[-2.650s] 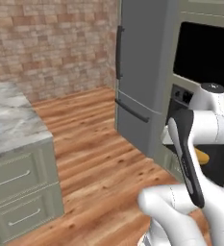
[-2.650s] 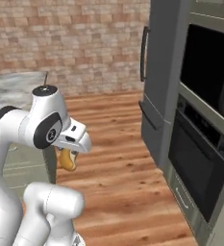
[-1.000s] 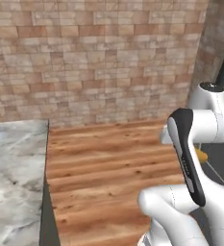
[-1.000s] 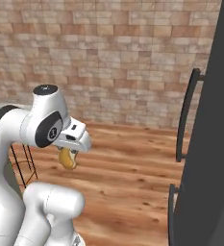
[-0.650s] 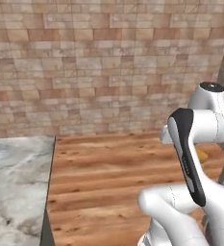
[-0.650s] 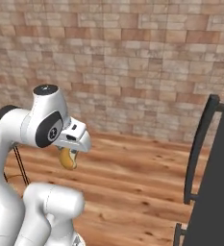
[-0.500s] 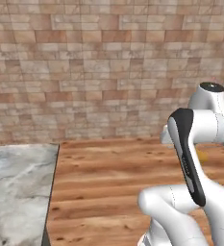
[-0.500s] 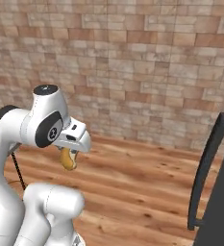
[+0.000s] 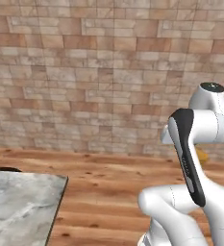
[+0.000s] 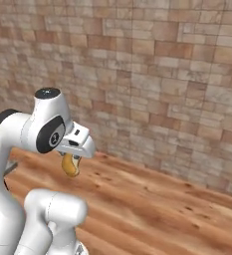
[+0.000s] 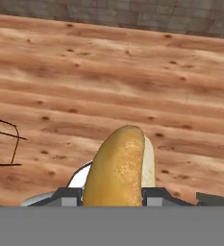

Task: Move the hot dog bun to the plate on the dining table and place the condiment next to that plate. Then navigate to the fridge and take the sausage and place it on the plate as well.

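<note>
Jaws are clamping the hot dog bun (image 11: pixel 119 166), which is hanging under the gripper (image 10: pixel 71 164) above the wood floor (image 10: pixel 152 204). Brick wall (image 9: pixel 99 72) ahead, marble surface (image 9: pixel 17 206) corner at lower left.

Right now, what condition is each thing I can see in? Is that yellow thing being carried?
hot dog bun: held in the gripper, lifted clear of the floor, whole.
gripper: shut on the bun, one finger on each side.
marble counter top: bare in the part that shows, nothing resting on it.
wooden floor: bare beneath the bun.
brick wall: intact, straight ahead of the arm.
</note>
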